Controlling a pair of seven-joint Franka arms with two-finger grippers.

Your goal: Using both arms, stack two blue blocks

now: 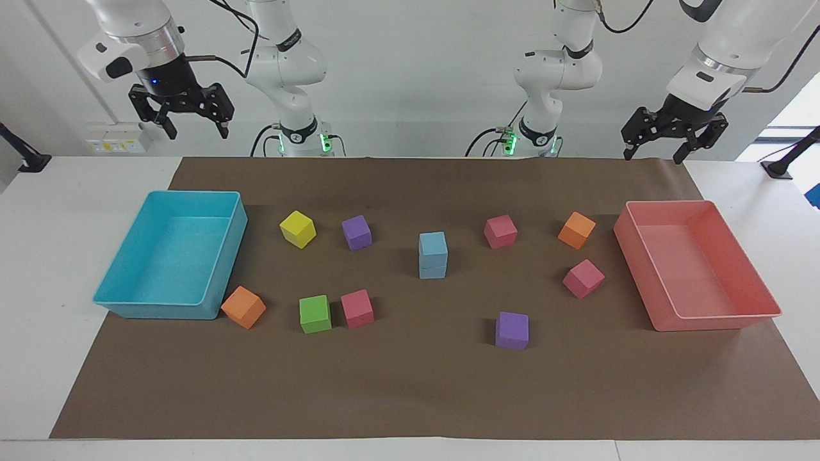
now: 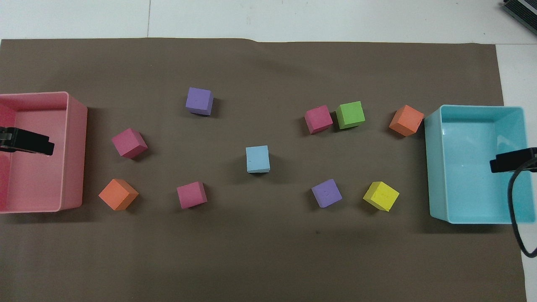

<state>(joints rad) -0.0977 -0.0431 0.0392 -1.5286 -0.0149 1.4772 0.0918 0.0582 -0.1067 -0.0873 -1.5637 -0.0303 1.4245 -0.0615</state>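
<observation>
- Spreading its fingers (image 1: 679,153) wide with nothing between them, your left gripper (image 1: 655,153) hangs high over the pink tray (image 1: 717,320), at the left arm's end of the table.
- Your right gripper (image 1: 195,131) likewise shows splayed, empty fingers (image 1: 221,128); it hangs high over the turquoise tray (image 1: 154,310), at the right arm's end.
- Between the two trays, near the middle of the brown mat (image 1: 410,397), you see the blue blocks (image 1: 433,255) stacked one squarely on the other; the overhead view shows only the upper block's top face (image 2: 257,159).
- Around the stack, each apart from it, lie a yellow cube (image 1: 298,228), two purple cubes (image 1: 357,232) (image 1: 512,330), three pink cubes (image 1: 500,231) (image 1: 583,278) (image 1: 357,308), a green cube (image 1: 315,314) and two orange cubes (image 1: 576,230) (image 1: 243,307).
- You find the green cube just beside one pink cube, and one orange cube just beside the turquoise tray's corner.
</observation>
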